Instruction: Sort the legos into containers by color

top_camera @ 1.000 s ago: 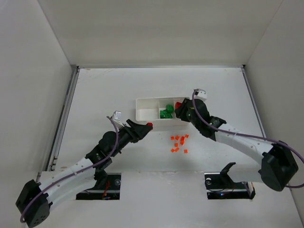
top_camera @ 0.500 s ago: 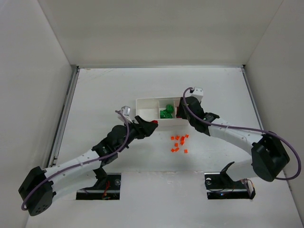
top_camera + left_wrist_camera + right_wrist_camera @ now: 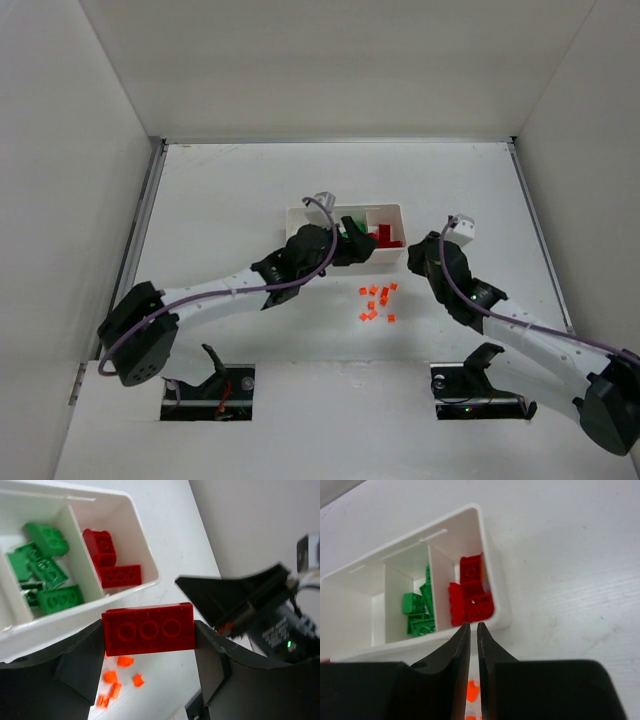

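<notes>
My left gripper (image 3: 148, 630) is shut on a red three-stud brick (image 3: 148, 629), held just above the near wall of the white tray (image 3: 131, 502). From above it sits over the tray's front middle (image 3: 352, 247). The tray's right compartment holds red bricks (image 3: 109, 562) and the middle one holds green bricks (image 3: 47, 570). The left compartment (image 3: 350, 615) looks empty. My right gripper (image 3: 470, 627) is shut and empty, just short of the tray's near right corner (image 3: 418, 258). Several orange bits (image 3: 377, 302) lie on the table in front of the tray.
The tray (image 3: 385, 208) stands mid-table. White walls enclose the table at the back and both sides. The right arm (image 3: 520, 325) stretches along the near right. The right gripper shows as a black shape in the left wrist view (image 3: 235, 597).
My left arm has swung right and forward, carrying the red brick from the tray's front left part to over its front middle. My right gripper has pulled back out of the right compartment.
</notes>
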